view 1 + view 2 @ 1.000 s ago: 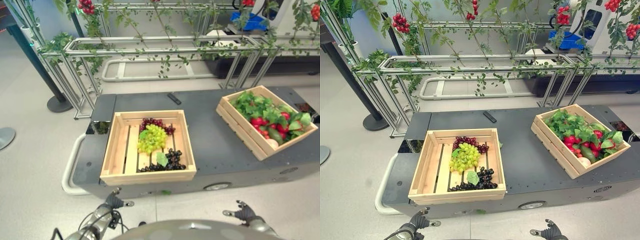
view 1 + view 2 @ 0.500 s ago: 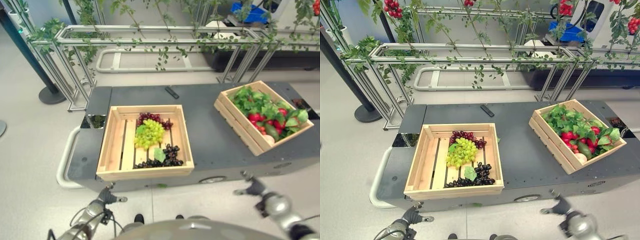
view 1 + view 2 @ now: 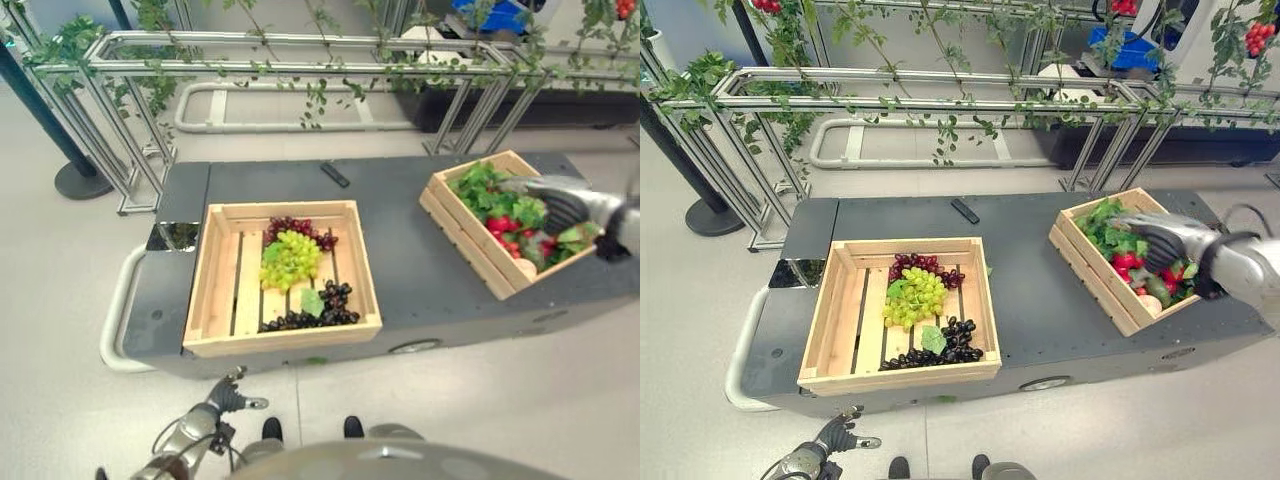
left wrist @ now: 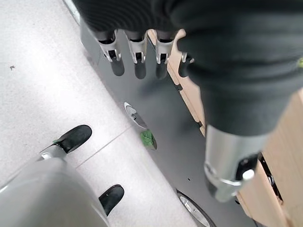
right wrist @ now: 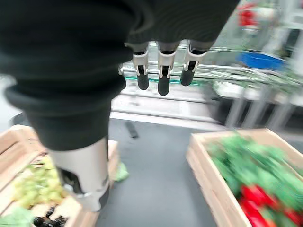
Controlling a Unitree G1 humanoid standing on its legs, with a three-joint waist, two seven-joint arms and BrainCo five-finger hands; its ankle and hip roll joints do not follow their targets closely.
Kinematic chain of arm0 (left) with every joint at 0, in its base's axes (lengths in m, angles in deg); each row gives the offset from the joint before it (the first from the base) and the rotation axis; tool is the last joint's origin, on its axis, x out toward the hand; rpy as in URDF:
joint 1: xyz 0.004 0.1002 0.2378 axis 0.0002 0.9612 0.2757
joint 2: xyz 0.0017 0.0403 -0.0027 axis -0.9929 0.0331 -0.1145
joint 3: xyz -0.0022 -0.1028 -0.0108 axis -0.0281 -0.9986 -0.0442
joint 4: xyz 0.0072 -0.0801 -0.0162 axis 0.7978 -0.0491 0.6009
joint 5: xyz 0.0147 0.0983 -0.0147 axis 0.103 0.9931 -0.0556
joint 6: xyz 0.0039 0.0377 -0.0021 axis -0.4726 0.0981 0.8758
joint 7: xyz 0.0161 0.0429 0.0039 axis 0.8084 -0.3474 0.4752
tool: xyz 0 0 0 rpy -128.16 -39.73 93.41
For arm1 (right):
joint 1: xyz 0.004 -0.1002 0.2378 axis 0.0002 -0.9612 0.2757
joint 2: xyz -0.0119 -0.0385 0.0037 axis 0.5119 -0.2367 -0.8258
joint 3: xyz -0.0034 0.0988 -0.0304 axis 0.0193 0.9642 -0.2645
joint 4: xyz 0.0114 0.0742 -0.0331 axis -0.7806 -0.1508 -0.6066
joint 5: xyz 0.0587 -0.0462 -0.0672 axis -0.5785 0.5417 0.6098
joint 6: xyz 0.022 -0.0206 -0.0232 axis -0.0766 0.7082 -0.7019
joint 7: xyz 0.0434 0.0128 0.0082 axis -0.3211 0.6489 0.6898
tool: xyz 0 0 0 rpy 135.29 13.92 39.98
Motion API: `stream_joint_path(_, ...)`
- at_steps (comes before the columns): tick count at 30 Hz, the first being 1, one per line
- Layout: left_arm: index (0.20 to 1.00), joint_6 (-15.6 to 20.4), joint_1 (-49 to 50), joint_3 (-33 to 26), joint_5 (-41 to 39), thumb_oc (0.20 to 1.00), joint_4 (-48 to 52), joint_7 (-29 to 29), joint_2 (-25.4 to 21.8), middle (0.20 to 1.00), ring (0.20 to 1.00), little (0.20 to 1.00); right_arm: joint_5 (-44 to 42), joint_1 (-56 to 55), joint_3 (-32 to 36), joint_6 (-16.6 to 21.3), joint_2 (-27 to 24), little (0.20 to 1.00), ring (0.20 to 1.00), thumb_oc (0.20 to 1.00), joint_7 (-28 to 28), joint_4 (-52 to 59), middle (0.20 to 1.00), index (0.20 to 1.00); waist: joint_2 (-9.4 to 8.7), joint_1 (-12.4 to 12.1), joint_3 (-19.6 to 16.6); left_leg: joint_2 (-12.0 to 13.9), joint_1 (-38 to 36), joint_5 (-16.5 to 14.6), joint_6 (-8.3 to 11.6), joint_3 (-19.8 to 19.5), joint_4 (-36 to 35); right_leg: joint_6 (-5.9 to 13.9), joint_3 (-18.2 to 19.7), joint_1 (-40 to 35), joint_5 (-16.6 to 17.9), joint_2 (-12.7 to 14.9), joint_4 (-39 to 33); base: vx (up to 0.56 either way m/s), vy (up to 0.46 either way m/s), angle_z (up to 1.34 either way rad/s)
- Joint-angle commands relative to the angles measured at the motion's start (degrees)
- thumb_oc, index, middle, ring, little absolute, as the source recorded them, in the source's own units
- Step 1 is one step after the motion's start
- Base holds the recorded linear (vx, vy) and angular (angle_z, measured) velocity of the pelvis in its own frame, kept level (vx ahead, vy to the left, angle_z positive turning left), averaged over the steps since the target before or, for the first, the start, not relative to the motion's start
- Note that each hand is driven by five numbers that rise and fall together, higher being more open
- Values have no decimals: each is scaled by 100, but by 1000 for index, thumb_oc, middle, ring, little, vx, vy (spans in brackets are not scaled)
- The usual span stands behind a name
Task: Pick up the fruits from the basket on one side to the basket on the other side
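Right hand (image 3: 1168,243) hangs above the crate of red fruit and leaves (image 3: 1118,256), over its middle, fingers (image 5: 160,75) straight and relaxed, nothing held; in the head views no contact with the contents can be confirmed. Left hand (image 3: 226,395) is low, off the near edge of the dark platform (image 3: 1025,285), below the near left corner; fingers (image 4: 136,51) extended and loose, empty.

Crate of red fruit and leaves: light wood, set at an angle at the right end of the platform, near the right edge. Contents are red fruits (image 3: 1126,262) among green leaves, with a pale round item near its near corner.

Crate of grapes (image 3: 900,311): light wood, slatted floor, sits toward the near left part of the platform, its front wall close to the near edge. Inside, a dark red bunch at the far side, a green bunch (image 3: 914,298) in the middle, a black bunch (image 3: 945,349) with a green leaf along the front wall. Left part of its floor is bare.

Small black flat object (image 3: 964,211) lies near the far edge of the platform, between the two crates. Metal trellis with vines (image 3: 940,105) stands beyond.
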State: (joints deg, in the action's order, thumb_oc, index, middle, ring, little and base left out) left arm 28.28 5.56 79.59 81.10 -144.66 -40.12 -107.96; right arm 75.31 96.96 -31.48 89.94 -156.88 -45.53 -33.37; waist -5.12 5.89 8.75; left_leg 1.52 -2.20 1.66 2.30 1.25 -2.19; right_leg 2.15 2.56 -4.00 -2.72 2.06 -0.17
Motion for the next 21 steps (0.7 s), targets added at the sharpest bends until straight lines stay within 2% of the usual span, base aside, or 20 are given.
stream_joint_path(1, 1000, 161, -173, -33, 197, 1000, 93, -51, -215, 1000, 1000, 1000, 170, 493, -322, 56, 16, 1000, 1000, 1000, 171, 70, 1000, 1000, -158, -172, -56, 306, 308, -523, 293, -117, 822, 623, -15, 400, -95, 396, 710, 0, 0, 0)
stream_joint_path(6, 1000, 130, -235, -9, 211, 1000, 29, -89, -206, 1000, 1000, 1000, 375, 1397, -1018, 28, 159, 1000, 1000, 1000, 219, 28, 1000, 1000, -164, -199, 21, 275, 429, -521, 286, -174, 898, 606, -48, 475, -97, 403, 757, -24, -1, 8)
stream_joint_path(7, 1000, 123, -261, 24, 222, 1000, 5, -99, -209, 1000, 1000, 1000, 457, 1801, -1333, 9, 317, 1000, 1000, 1000, 217, -41, 1000, 1000, -166, -223, 60, 265, 480, -520, 278, -177, 936, 606, -29, 526, -97, 402, 797, -24, 6, 8)
stream_joint_path(9, 1000, 117, -275, 24, 214, 1000, 20, -103, -208, 1000, 1000, 1000, 488, 2005, -1516, -1, 395, 1000, 1000, 1000, 213, -76, 1000, 1000, -152, -223, 86, 257, 508, -522, 275, -176, 957, 606, -17, 567, -100, 399, 828, -14, 3, 2)
stream_joint_path(11, 1000, 104, -358, 82, 200, 1000, 18, -117, -249, 1000, 1000, 1000, 636, 2456, -1857, -68, 706, 1000, 1000, 1000, 239, -262, 1000, 1000, -144, -264, 202, 253, 608, -513, 266, -209, 1016, 599, -2, 681, -107, 395, 909, -57, 1, 0)
stream_joint_path(12, 1000, 104, -358, 74, 199, 1000, 17, -116, -243, 1000, 1000, 1000, 635, 2486, -1886, -66, 714, 1000, 1000, 1000, 242, -273, 1000, 1000, -139, -256, 202, 253, 613, -514, 266, -209, 1021, 599, -1, 687, -109, 395, 914, -86, 3, -2)
stream_joint_path(14, 1000, 84, -485, 118, 164, 1000, -18, -160, -291, 1000, 1000, 1000, 813, 2870, -2157, -130, 1081, 1000, 1000, 1000, 256, -413, 1000, 1000, -122, -303, 362, 240, 769, -480, 262, -216, 1082, 582, 10, 835, -100, 384, 979, -78, -2, -1)
stream_joint_path(16, 1000, 79, -515, 124, 138, 1000, -4, -170, -315, 1000, 1000, 1000, 824, 3014, -2243, -153, 1157, 1000, 1000, 1000, 254, -426, 1000, 1000, -109, -309, 401, 237, 823, -470, 259, -221, 1104, 579, 13, 892, -91, 382, 993, -59, -3, 0)
stream_joint_path(17, 1000, 69, -592, 122, 99, 1000, -25, -200, -346, 1000, 1000, 1000, 886, 3190, -2320, -197, 1423, 1000, 1000, 1000, 297, -608, 1000, 1000, -81, -328, 489, 235, 953, -455, 255, -227, 1161, 571, 29, 1021, -72, 365, 1026, -64, -4, -2)
stream_joint_path(21, 1000, 49, -606, 92, -7, 1000, 41, -270, -422, 1000, 1000, 1000, 979, 3536, -2568, -253, 1602, 1000, 1000, 1000, 273, -628, 1000, 1000, -56, -359, 638, 236, 1146, -458, 252, -218, 1289, 555, 79, 1202, -64, 347, 1097, -43, -13, -4)
